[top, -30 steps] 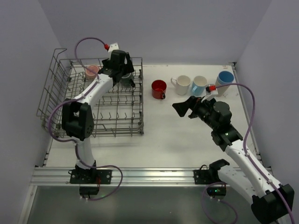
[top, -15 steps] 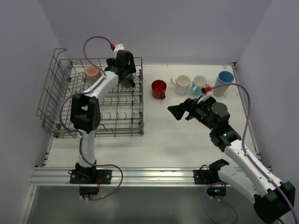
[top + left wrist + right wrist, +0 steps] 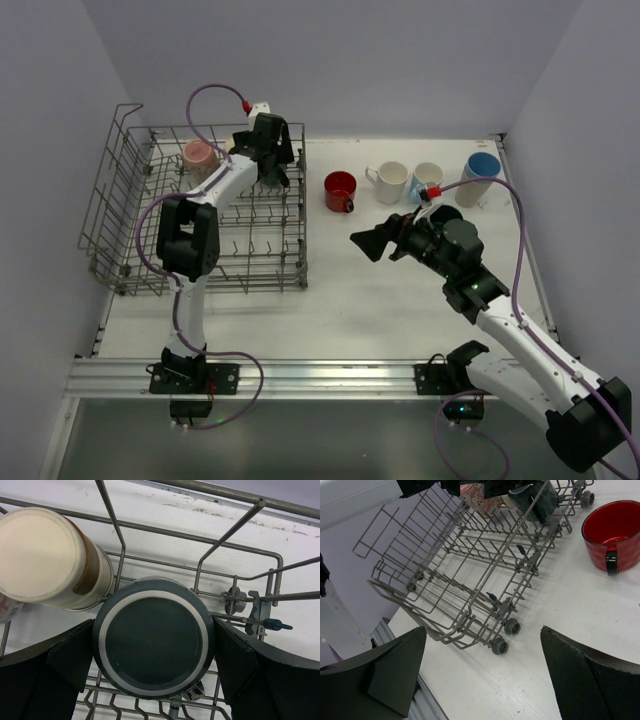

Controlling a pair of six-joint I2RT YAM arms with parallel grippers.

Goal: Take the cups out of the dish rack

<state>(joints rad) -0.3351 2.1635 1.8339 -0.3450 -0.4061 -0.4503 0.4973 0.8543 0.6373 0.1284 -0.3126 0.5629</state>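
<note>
Dark teal cup (image 3: 155, 637) sits upturned in the dish rack (image 3: 130, 215), at the rack's far-right corner. The rack occupies the table's far-left area. A cream cup (image 3: 47, 560) stands just beside it. Left gripper (image 3: 154, 647) straddles the teal cup, but whether the jaws clamp it cannot be told. Right gripper (image 3: 482, 675) hangs mid-table near the red mug (image 3: 615, 532) – jaws wide, empty.

From overhead I'm watching the whole bench (image 3: 380, 300); the left wrist is peering closely into the dish rack (image 3: 250, 230), the right wrist facing it from the right.
</note>
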